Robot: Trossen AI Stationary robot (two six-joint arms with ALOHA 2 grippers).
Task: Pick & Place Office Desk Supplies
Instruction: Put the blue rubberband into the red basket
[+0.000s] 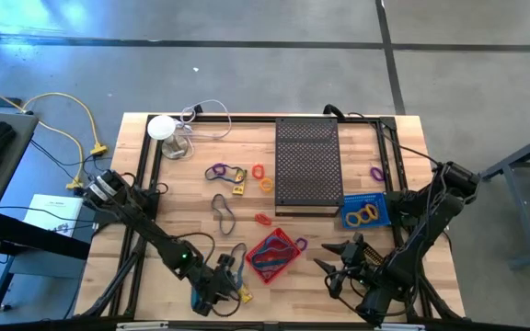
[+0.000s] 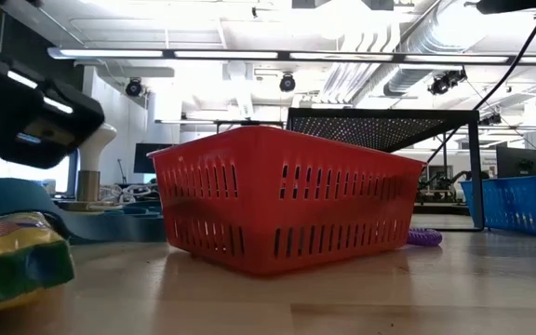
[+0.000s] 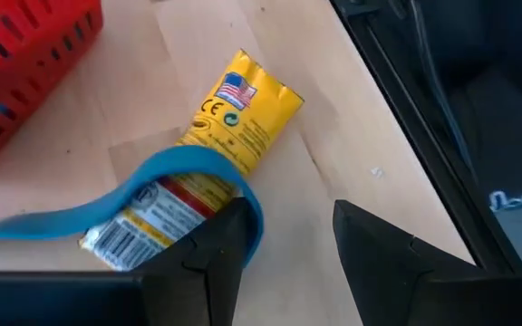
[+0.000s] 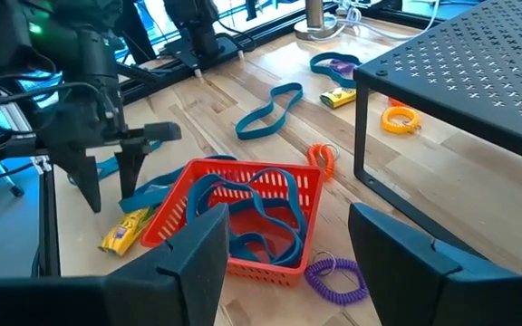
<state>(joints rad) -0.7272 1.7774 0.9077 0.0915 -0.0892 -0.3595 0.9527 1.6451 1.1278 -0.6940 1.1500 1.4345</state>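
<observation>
Altogether two baskets sit on the counter (image 1: 145, 276): one red basket (image 1: 273, 255) near the front middle, holding several blue elastic loops (image 4: 243, 217), and one blue basket (image 1: 365, 211) beside the black perforated tray (image 1: 307, 165), holding two yellow rings (image 1: 364, 215).

One purple coiled ring (image 4: 337, 276) lies just beside the red basket, and another purple ring (image 1: 375, 172) lies beyond the tray's right side. One grey-blue loop (image 1: 224, 212) lies flat in the open middle of the counter. Two orange rings (image 1: 261, 176) lie close to the tray's left edge, with one more orange coil (image 4: 323, 158) nearer the red basket. One purple loop (image 1: 216, 172) and one small yellow packet (image 1: 238, 188) rest together farther back, near the white round object (image 1: 163, 127) with its cable.

The left gripper (image 3: 284, 235) hangs at the front edge, left of the red basket, over a second yellow packet (image 3: 208, 163). One blue band (image 3: 166, 186) drapes across that packet and touches one of the fingers (image 3: 216, 249); the fingers stand apart, grasping nothing.

The right gripper (image 4: 284, 244) waits at the front right, its fingers spread and empty, aimed toward the red basket.
</observation>
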